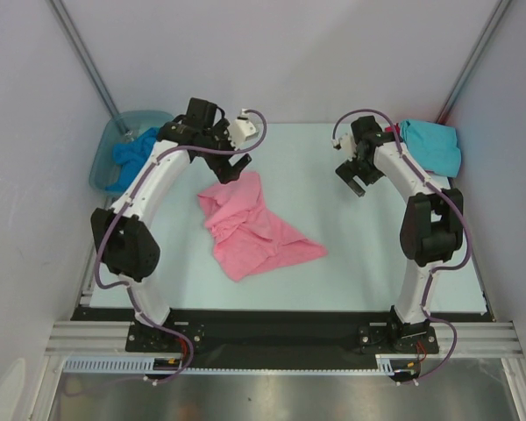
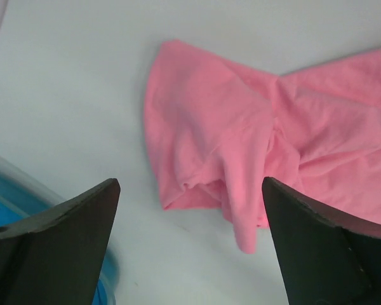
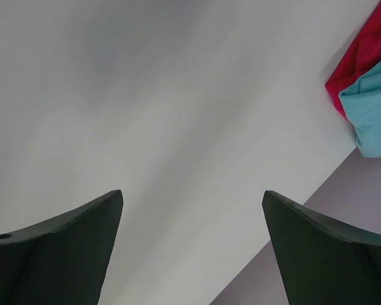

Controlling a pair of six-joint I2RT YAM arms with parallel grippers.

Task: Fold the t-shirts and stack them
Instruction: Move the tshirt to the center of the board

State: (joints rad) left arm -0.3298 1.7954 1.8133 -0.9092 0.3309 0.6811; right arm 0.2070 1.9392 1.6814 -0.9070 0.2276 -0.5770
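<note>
- Pink t-shirt (image 1: 254,226) lies left of centre on the table (image 1: 333,263). It's a rumpled heap, not folded, with one corner trailing off toward 4 o'clock.
- Left gripper (image 1: 234,167) hangs right at the shirt's 11 o'clock edge. Its wrist camera shows both dark fingers (image 2: 63,241) spread wide with nothing pinched between them. The pink cloth just lies on the table under and beyond them, with one twisted flap pointing back at the camera.
- Right gripper (image 1: 355,182) is out at about 2 o'clock from the pink shirt, well apart from it. Its jaws are wide apart too, with only bare tabletop below.
- Turquoise t-shirt (image 1: 434,145) is folded up in the table's 2 o'clock corner, near the right arm.
- Red t-shirt (image 3: 365,54) is tucked in touching the turquoise one. From overhead only a sliver of it shows, but the right wrist view shows the two pressed together at the table edge.
- Blue t-shirt (image 1: 130,156) is stuffed in the plastic tub (image 1: 105,153) over at 10 o'clock, off the table's left side, partly hidden by the left arm.
</note>
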